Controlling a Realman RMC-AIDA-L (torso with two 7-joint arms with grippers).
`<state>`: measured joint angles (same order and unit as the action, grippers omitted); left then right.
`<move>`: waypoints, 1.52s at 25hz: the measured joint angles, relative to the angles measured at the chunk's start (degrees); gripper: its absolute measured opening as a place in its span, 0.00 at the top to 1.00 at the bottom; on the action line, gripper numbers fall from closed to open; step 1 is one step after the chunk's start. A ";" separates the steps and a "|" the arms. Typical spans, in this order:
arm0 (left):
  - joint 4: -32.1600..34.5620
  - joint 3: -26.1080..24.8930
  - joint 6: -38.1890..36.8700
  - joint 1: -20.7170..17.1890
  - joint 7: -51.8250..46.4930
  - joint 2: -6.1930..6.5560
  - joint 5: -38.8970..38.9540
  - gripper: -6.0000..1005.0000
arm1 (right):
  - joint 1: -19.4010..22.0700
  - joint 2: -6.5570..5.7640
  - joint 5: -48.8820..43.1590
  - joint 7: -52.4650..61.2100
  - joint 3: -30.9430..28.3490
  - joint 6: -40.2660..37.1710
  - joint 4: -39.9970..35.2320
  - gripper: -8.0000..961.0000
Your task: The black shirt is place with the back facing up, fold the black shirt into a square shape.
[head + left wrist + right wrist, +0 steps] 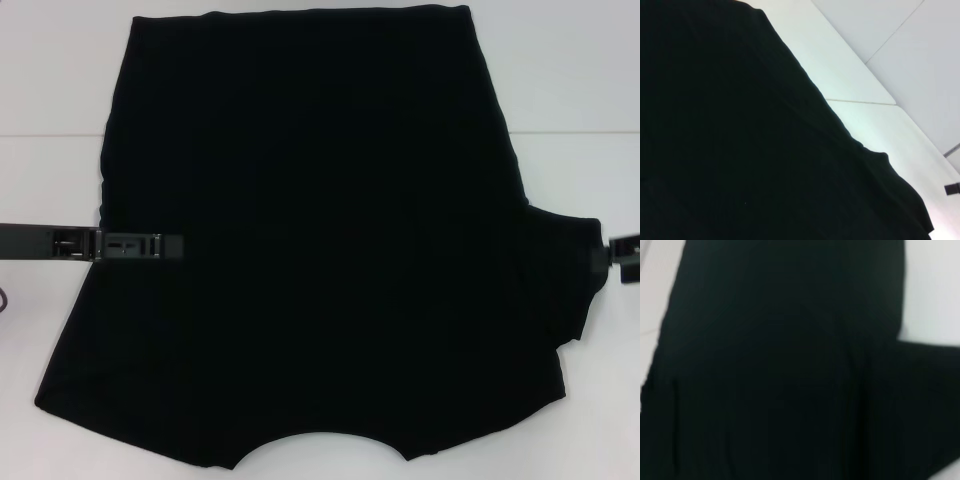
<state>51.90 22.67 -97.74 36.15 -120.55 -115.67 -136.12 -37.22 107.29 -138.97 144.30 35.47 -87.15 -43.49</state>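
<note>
The black shirt (pixel 320 240) lies spread flat on the white table (pixel 60 90), with its curved neckline at the near edge and its hem at the far edge. No lettering shows. My left gripper (pixel 140 245) reaches in from the left and hovers well above the shirt's left edge. My right gripper (pixel 612 255) is at the outer edge of the right sleeve (pixel 570 265), which sticks out to the right. The shirt fills most of the left wrist view (pixel 740 140) and the right wrist view (pixel 790 370).
The white table shows a seam line (pixel 50 135) across its far part. Bare table lies to the left, right and beyond the shirt. A small dark object (pixel 952 189) shows at the edge of the left wrist view.
</note>
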 joint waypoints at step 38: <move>-0.84 -0.61 3.55 -0.13 -0.13 -1.06 1.50 0.22 | -3.30 2.15 -4.44 1.37 0.69 14.96 12.49 0.60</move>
<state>51.06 22.06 -94.19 36.02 -120.68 -116.72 -134.62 -40.52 109.43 -143.40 145.67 36.16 -72.19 -31.00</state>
